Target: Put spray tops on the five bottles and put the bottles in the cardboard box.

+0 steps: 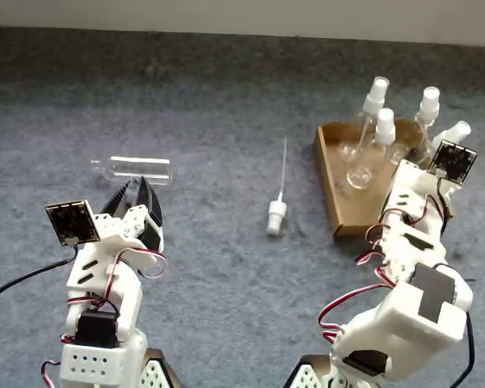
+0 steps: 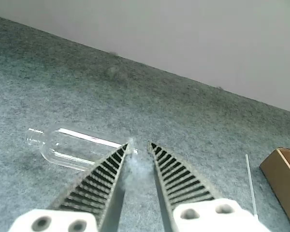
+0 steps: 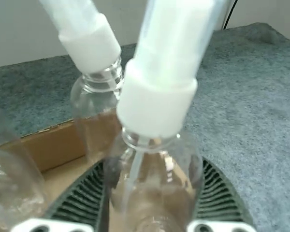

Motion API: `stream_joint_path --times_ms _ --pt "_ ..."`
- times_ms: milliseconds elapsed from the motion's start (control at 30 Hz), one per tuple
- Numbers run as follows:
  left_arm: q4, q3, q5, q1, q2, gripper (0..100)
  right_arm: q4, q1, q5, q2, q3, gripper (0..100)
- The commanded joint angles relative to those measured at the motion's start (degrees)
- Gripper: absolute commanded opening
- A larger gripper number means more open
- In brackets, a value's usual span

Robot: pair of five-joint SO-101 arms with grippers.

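A clear bottle without a top [image 1: 133,168] [image 2: 72,147] lies on its side on the grey carpet. My left gripper [image 1: 139,187] [image 2: 140,145] stands open just short of it, its tips by the bottle's base, with nothing between them. A loose spray top [image 1: 276,214] with its long tube lies in the middle, and the tube [image 2: 250,181] also appears in the left wrist view. My right gripper [image 3: 150,193] is over the cardboard box [image 1: 339,202] [image 3: 53,145], opening around a tilted, capped bottle [image 1: 451,134] [image 3: 154,159]. Three more capped bottles [image 1: 377,137] stand in the box.
The carpet between the two arms holds just the spray top. The box [image 2: 282,174] sits at the right of the table, with a pale wall along the table's far edge. Red, white and black cables hang beside both arm bases.
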Motion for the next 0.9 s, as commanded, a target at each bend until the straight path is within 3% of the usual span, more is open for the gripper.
stream_joint_path --times_ms 0,167,700,867 --pt "0.09 1.1 0.26 -0.48 -0.57 1 -1.63 -0.66 1.32 -0.57 -3.3 22.8" --pt "0.09 1.1 0.26 -0.48 -0.57 1 -1.63 -0.66 1.58 -0.84 -3.3 28.4" --pt "0.09 1.1 0.26 -0.48 -0.57 1 -0.92 -0.4 1.76 -5.85 -2.95 28.6" --pt "0.09 1.1 0.26 -0.48 -0.57 1 14.11 -0.57 1.76 -13.85 -2.07 28.6"
